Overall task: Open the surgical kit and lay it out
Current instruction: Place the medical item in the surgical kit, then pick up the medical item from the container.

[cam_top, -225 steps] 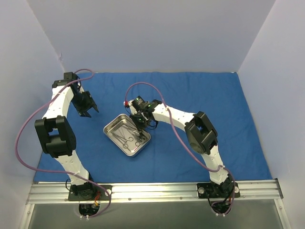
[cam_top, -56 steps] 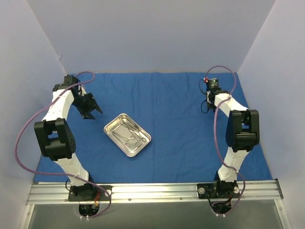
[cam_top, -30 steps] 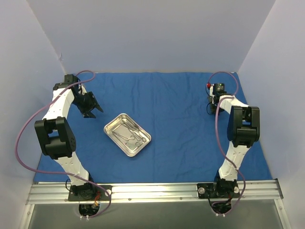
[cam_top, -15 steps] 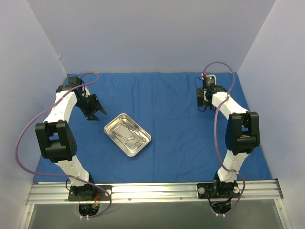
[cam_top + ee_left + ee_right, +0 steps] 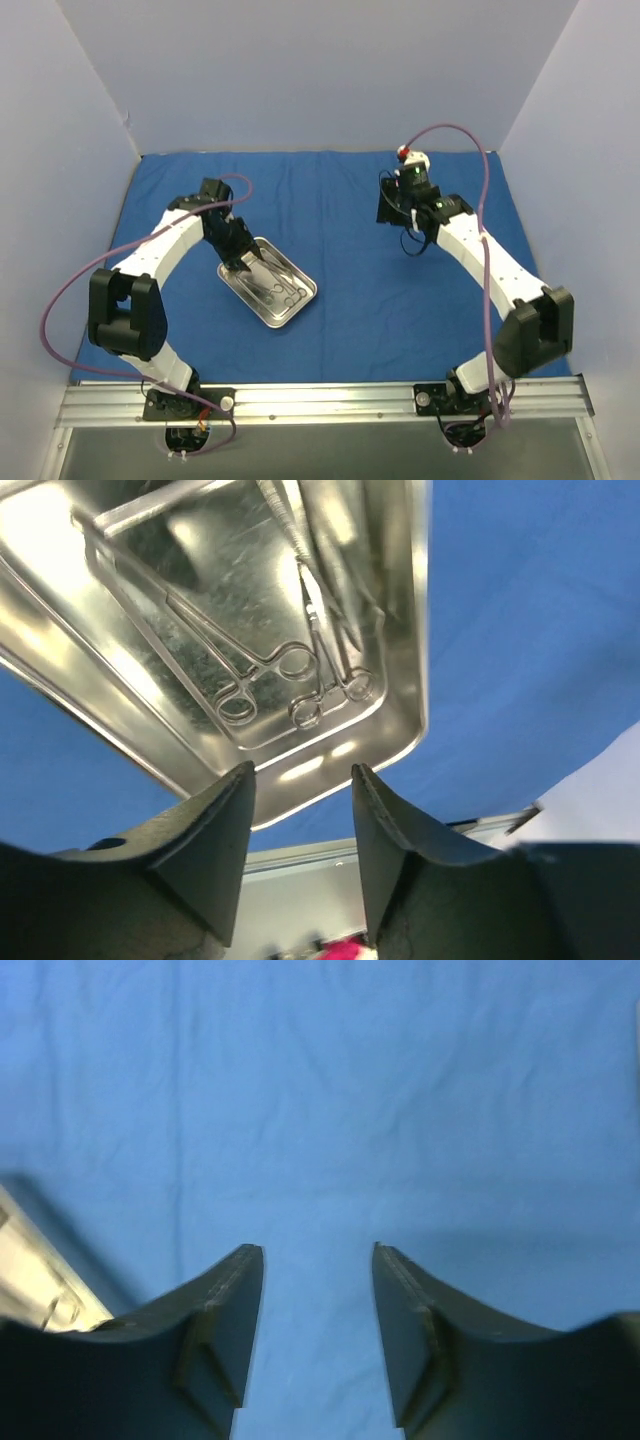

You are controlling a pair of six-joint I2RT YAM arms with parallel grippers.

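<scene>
The blue cloth wrap (image 5: 345, 260) lies spread flat over the table. On it, left of centre, sits the steel tray (image 5: 297, 304), holding thin scissor-like instruments (image 5: 279, 288). My left gripper (image 5: 247, 264) hangs open over the tray's back-left part. In the left wrist view the tray (image 5: 150, 590) fills the upper left of the frame, and the ring handles of the instruments (image 5: 300, 685) lie just beyond my empty gripper (image 5: 300, 772). My right gripper (image 5: 385, 205) hovers open over bare cloth at the back right. In its wrist view the gripper (image 5: 318, 1248) holds nothing, and a tray corner (image 5: 30, 1280) shows at lower left.
A metal rail (image 5: 320, 400) carrying both arm bases runs along the near edge. Pale walls close in the left, back and right sides. Purple cables (image 5: 470, 150) loop above each arm.
The left arm swung from the left edge in over the tray. The right arm moved from the back right toward the middle and opened from nearly shut.
</scene>
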